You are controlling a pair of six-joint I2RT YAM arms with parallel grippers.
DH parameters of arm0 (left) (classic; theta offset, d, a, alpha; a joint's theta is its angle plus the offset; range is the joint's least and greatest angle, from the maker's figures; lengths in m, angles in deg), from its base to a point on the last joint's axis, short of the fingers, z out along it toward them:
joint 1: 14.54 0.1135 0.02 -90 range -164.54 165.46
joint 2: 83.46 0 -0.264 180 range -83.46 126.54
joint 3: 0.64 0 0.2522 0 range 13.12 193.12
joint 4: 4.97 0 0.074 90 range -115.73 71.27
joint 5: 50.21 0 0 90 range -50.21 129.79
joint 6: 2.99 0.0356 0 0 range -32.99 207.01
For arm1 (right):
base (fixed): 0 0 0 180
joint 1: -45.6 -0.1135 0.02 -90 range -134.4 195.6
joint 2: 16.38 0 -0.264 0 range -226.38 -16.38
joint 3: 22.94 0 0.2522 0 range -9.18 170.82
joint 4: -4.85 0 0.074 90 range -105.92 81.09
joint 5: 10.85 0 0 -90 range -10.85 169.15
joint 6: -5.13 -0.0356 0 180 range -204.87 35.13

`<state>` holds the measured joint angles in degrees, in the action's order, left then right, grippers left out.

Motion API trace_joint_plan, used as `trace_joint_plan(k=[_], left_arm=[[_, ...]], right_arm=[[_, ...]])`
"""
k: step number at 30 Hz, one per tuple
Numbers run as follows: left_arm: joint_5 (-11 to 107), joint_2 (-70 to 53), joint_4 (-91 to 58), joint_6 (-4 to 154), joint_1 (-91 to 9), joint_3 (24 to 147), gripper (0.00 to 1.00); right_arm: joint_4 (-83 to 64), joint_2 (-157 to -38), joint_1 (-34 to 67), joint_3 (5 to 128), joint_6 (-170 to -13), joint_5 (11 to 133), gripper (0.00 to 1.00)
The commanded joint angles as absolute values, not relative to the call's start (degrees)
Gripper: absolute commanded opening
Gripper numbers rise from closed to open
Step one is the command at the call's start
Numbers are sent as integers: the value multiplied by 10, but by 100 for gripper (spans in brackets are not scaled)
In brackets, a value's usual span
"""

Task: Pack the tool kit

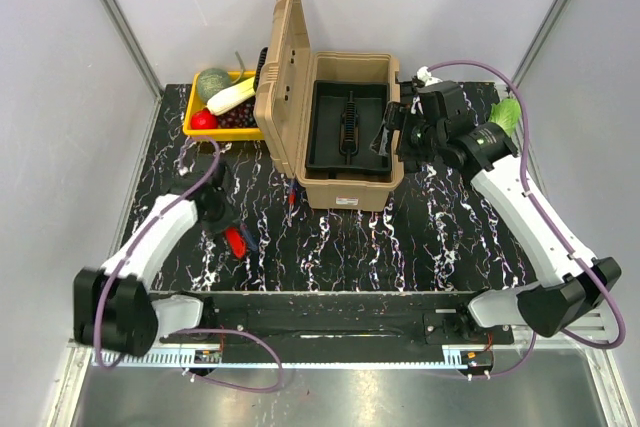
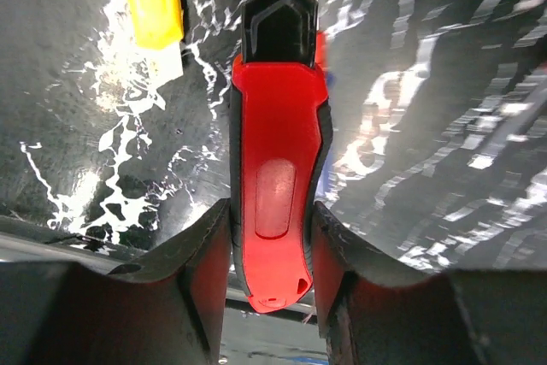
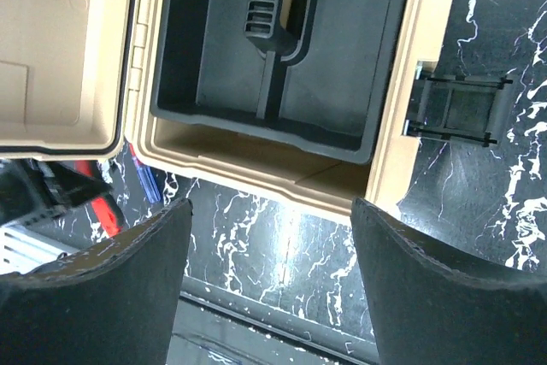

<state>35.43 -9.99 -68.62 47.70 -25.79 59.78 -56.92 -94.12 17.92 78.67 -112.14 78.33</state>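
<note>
Red-handled tool [image 2: 278, 168], raised above the left part of the surface [image 1: 400, 247], is pinched by the left gripper [image 2: 272, 211]. The right gripper [image 3: 272, 211] hangs open over the open toolbox [image 1: 345, 192] near the far edge. This looks like the pickup; next comes carrying the tool away.

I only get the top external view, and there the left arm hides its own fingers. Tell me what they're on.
Observer: In the left wrist view, the left gripper has a red-handled tool between its fingers, and both fingers touch the handle's sides.
Operator: Good. Now report the right jaws.
Observer: In the right wrist view, the right gripper is open with nothing between its fingers, and it points at the tan toolbox.
</note>
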Motion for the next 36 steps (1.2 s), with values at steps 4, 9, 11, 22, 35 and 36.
trace_joint_plan(k=[4, 9, 11, 22, 35, 36], left_arm=[[332, -296, -766, 455, -268, 782, 19], [421, -348, -767, 466, -268, 916, 21], [469, -349, -753, 456, -268, 962, 22], [679, -263, -558, 410, -316, 1086, 25], [796, -203, -393, 427, -413, 1104, 27], [805, -203, -376, 422, -416, 1100, 27]], right_arm=[[-549, -901, 183, 792, -1053, 672, 82], [-473, -858, 183, 770, -1005, 480, 95], [-417, -847, 178, 763, -1014, 401, 97], [-351, -925, 29, 869, -1004, 432, 99], [-220, -928, 13, 877, -1119, 383, 99], [-217, -931, 14, 878, -1124, 386, 99]])
